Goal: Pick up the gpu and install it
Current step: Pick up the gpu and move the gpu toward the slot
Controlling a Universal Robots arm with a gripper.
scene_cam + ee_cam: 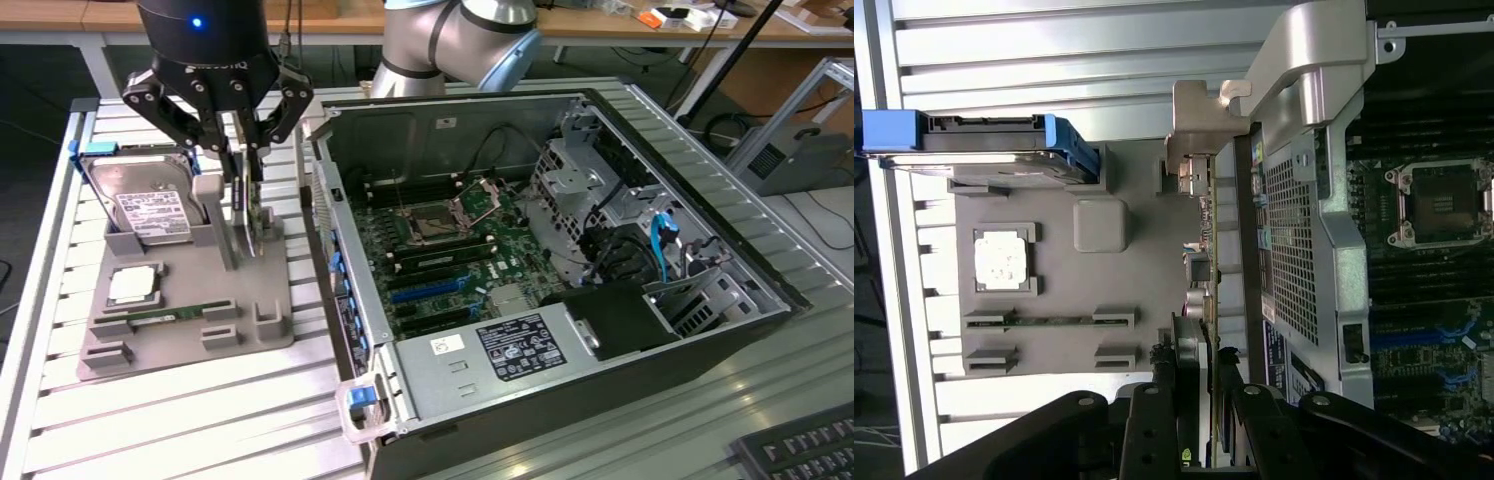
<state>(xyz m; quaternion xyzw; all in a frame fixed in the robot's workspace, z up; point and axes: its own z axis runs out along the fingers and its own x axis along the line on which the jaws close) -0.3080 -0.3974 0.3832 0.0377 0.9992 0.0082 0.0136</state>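
Above grey tray (171, 345), gpu (246, 212) clamped between fingers (276, 113)

The gpu (246, 225) stands edge-on, its upper edge concealed by the end effector (236, 150); the fingers are closed on it. The keyboard (803, 450) is cut off at the exterior view's lower right corner. Print on the hard drive (150, 205) label is too small to read.

The hand (230, 150) is black, the gpu (242, 215) dark, the tray (187, 285) grey.

HDD (147, 205), CPU (134, 285), open PC case (414, 125)
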